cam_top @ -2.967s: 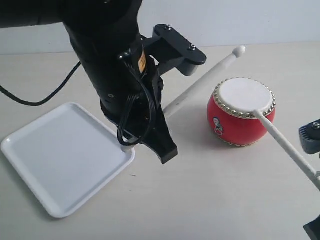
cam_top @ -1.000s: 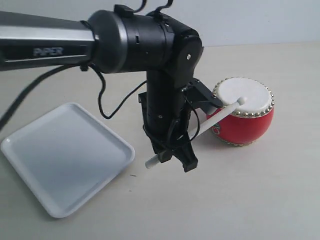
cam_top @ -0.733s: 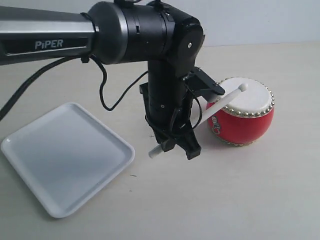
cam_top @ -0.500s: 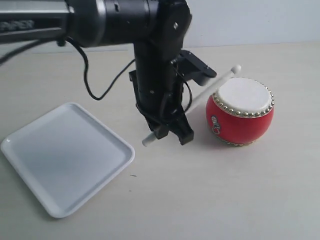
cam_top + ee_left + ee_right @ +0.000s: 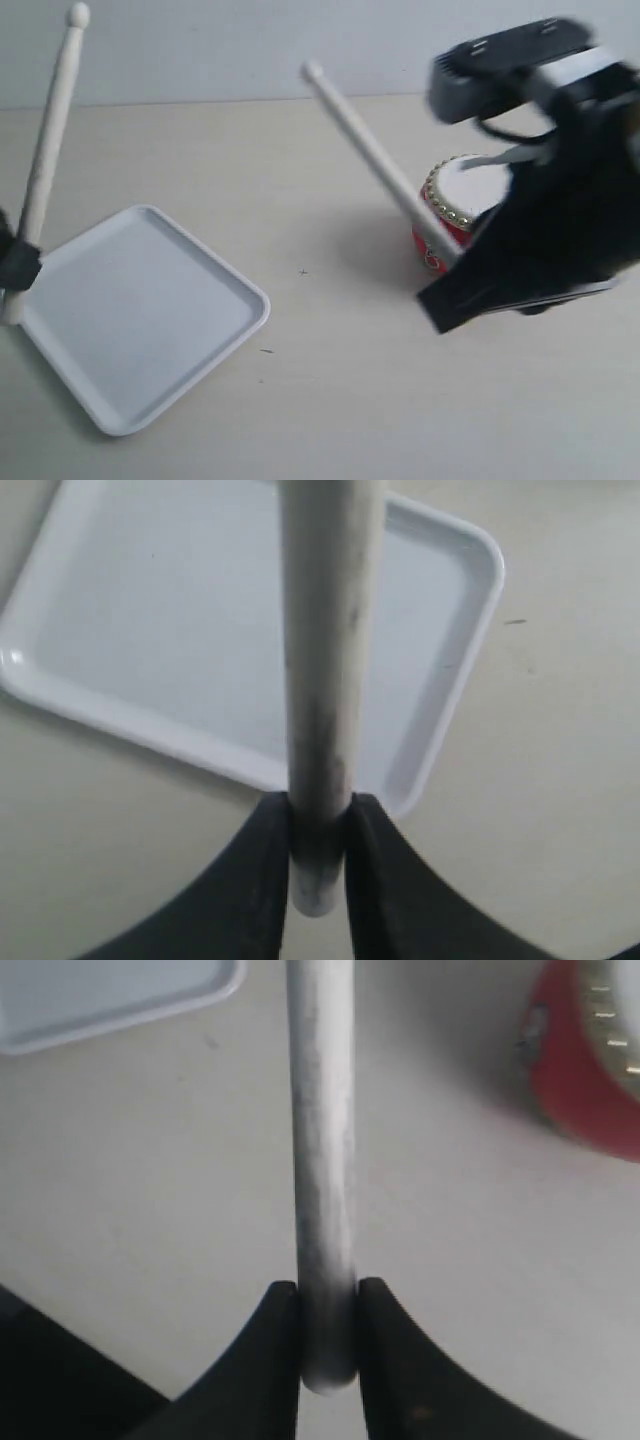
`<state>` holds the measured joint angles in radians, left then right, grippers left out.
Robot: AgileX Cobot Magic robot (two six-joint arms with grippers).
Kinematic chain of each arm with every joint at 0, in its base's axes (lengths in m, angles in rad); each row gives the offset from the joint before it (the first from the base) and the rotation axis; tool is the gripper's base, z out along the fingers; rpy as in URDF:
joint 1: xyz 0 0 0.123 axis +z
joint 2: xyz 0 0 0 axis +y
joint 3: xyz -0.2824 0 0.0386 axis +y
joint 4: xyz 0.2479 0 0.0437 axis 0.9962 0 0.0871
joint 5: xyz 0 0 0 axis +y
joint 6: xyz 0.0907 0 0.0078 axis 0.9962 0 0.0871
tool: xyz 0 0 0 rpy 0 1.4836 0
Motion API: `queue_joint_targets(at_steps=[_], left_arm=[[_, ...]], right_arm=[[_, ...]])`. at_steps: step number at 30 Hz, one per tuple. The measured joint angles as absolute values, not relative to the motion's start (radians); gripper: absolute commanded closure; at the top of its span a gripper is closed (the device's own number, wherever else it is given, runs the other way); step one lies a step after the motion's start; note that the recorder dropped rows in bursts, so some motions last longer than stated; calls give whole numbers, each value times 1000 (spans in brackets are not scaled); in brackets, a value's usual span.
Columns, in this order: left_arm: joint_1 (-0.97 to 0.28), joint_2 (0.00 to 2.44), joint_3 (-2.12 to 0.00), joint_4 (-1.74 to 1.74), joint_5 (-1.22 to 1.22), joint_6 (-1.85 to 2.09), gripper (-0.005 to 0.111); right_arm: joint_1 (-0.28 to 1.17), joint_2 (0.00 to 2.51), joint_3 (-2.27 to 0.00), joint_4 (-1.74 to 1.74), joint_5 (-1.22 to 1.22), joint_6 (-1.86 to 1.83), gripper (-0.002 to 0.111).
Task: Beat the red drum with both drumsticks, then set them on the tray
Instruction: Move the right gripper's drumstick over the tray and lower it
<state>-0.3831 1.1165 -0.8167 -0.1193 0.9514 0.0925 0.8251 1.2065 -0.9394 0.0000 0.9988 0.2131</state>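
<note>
Left gripper point(image 5: 320, 815) jaws clenched on left drumstick point(image 5: 48, 150), near-upright at edge of white tray point(image 5: 150, 320). Right gripper point(image 5: 328, 1295) jaws grasp right drumstick point(image 5: 375, 165), beside red drum point(image 5: 575, 1080) on counter point(image 5: 330, 400). Placing likely next: lay each stick flat, low inside rim, then release so neither rolls off.

A pale beige table point(image 5: 330, 400) with a matte, smooth top carries two things well apart from each other. The flat white tray point(image 5: 130, 320) lies on it at the left of the exterior view, turned cornerwise, and the red drum point(image 5: 465, 188) stands upright to the right, partly hidden. Two small dark specks point(image 5: 303, 271) mark the bare surface between them
</note>
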Motion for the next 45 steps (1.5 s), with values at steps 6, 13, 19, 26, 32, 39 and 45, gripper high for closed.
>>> queue_joint_targets(at_steps=[6, 13, 19, 26, 32, 39, 45], left_arm=[[-350, 918, -640, -236, 906, 74, 107], [-321, 815, -571, -241, 885, -20, 107], [-248, 800, -552, -219, 885, -72, 107], [-183, 800, -552, -219, 885, -98, 107], [-172, 800, -552, -216, 885, -102, 107], [-170, 800, -552, -214, 885, -102, 107], [-170, 800, -552, -205, 887, -102, 107]], right_arm=[[825, 1577, -1137, 140, 989, 10, 108], [825, 1867, -1422, 176, 1053, -138, 108], [825, 2016, -1595, 178, 1068, -234, 108], [825, 2140, -1673, 178, 1070, -285, 108], [825, 2186, -1675, 180, 1030, -285, 108], [825, 2196, -1675, 197, 964, -260, 108], [825, 2207, -1675, 163, 964, -190, 108]])
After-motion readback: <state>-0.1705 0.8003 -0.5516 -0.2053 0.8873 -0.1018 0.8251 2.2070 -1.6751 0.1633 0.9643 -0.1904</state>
